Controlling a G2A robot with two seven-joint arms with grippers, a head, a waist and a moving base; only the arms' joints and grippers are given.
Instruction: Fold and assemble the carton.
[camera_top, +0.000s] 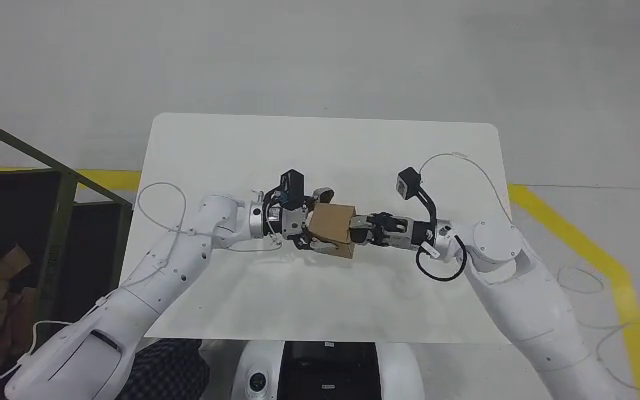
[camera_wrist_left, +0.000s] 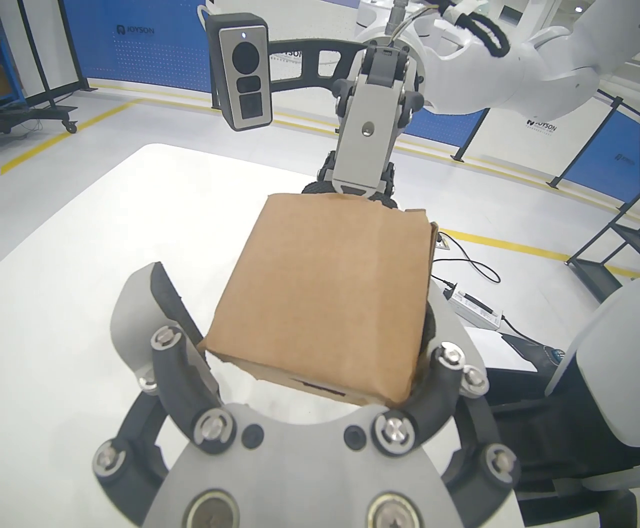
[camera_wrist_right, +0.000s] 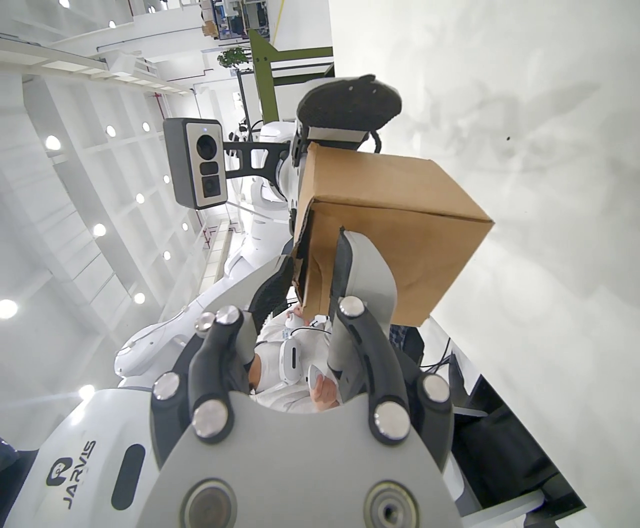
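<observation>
A brown carton (camera_top: 332, 232) hangs folded into a box above the middle of the white table (camera_top: 400, 150), held between both arms. My left gripper (camera_top: 308, 222) straddles the carton (camera_wrist_left: 325, 300) from the left. One finger (camera_wrist_left: 165, 300) meets its near corner; the other is hidden behind the carton's far side, and that gripper is wide open around the box. My right gripper (camera_wrist_right: 315, 260) comes in from the right and is partly open astride a wall at the carton's (camera_wrist_right: 400, 200) ragged open end, one finger inside and one outside. The left gripper's padded finger (camera_wrist_right: 350, 100) rests on a side face.
A thin white cable (camera_top: 460, 160) loops over the table's far right part. A dark bin with a green frame (camera_top: 40, 200) stands off the table's left edge. Bare tabletop lies all round the carton.
</observation>
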